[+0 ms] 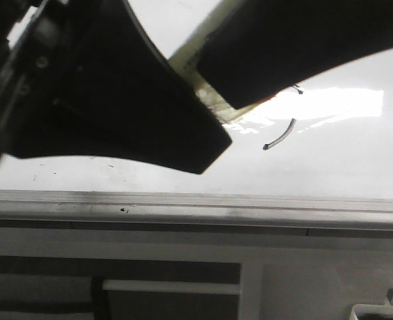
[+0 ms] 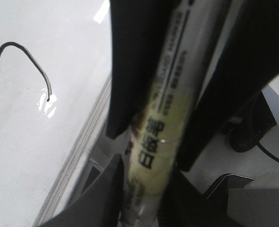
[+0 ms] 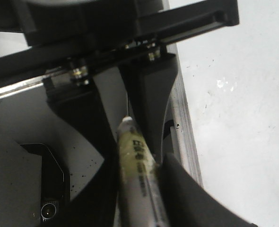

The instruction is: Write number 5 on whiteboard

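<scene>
Front view, L to R: a big dark finger (image 1: 116, 87) fills the upper left and reaches down over the board (image 1: 343, 160). Just right of it the yellowish pen (image 1: 203, 83) slants, wedged against a second dark finger (image 1: 296, 40) coming in from upper right. Can't tell from this view which arm each finger belongs to.

Right of the pen end, beside the glare, sits the 5 (image 1: 281, 133). Only part shows: a thin curved black stroke, plus a small dark tick above it by the right finger's edge. The grey rail (image 1: 250, 207) runs along the board's near edge.

L wrist view: L gripper (image 2: 142, 194) is clamped on the pen, w/ printed label facing the cam. The stroke lies on the board off to one side, apart from the pen.

R wrist view: R gripper (image 3: 139, 189) also looks closed on the pen, fingers tight on both sides. Its pale end pokes between the other gripper's fingers.
</scene>
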`<state>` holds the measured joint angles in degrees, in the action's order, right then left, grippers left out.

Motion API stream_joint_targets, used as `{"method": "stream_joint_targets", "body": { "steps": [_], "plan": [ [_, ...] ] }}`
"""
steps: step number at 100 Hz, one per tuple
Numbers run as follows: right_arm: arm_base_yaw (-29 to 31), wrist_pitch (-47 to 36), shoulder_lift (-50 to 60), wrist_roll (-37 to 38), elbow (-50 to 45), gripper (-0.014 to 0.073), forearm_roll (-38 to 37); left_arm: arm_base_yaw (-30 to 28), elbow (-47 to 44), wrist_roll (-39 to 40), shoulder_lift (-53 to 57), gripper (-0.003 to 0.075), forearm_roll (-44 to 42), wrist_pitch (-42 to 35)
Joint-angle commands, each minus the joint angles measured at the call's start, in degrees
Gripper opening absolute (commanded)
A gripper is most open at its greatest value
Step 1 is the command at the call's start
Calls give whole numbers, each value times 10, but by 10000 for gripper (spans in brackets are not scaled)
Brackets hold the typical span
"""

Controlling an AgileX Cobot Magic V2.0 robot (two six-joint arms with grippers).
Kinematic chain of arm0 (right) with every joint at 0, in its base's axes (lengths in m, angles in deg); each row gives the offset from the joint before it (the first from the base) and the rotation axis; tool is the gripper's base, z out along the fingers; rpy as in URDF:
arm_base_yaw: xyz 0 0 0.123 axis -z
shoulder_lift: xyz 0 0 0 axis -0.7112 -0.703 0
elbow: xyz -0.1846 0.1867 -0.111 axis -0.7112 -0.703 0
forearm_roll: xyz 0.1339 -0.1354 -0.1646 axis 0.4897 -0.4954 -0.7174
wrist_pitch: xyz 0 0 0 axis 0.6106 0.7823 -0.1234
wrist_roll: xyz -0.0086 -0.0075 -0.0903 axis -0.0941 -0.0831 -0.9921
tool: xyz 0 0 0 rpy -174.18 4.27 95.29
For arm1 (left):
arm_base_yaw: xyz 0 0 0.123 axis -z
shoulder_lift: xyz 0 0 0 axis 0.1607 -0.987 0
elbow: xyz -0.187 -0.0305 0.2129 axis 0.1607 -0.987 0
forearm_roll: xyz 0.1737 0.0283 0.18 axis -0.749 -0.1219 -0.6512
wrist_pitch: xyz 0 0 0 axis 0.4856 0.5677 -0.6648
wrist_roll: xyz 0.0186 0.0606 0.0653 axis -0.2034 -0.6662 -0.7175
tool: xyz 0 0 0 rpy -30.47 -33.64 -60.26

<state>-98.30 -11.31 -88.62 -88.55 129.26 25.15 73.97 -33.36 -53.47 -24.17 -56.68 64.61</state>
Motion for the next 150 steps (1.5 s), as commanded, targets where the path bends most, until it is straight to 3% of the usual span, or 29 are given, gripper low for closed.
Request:
{"method": "stream_joint_targets", "body": {
  "steps": [1, 7, 35, 42, 54, 61, 68, 88, 97, 107, 130, 150],
  "plan": [
    [-2, -1, 2, -6, 13, -53, 15, 2, 22, 5, 13, 48, 8, -50],
    [-2, 0, 2, -6, 13, -53, 15, 2, 22, 5, 13, -22, 8, -46],
    [-2, -1, 2, -6, 13, -22, 32, 2, 22, 5, 13, -20, 6, -47],
    [-2, -7, 2, -6, 13, 74, 32, 2, 22, 5, 13, -20, 6, -47],
    [-2, -15, 2, -4, 13, 357, 32, 2, 22, 5, 13, -20, 8, -47],
    [-2, -23, 3, -4, 13, 475, 32, 2, 22, 6, 13, -20, 8, -47],
    [-1, -34, 8, -3, 13, 522, 32, 2, 22, 10, 13, -20, 8, -47],
    [27, -61, 54, -2, 13, 523, 32, -37, 22, 97, 9, -20, 8, -48],
    [54, -65, 82, -2, 13, 501, 32, -66, 22, 143, 9, -20, 8, -49],
    [85, -65, 117, 6, 13, 391, 32, -92, 22, 189, 9, -20, 16, -65],
    [142, -64, 177, 38, 13, -64, 32, -117, 22, 271, -21, -20, 19, -138],
    [152, -55, 193, 50, 12, -66, 32, -117, 22, 320, -86, -20, 19, -183]
  ]
}}
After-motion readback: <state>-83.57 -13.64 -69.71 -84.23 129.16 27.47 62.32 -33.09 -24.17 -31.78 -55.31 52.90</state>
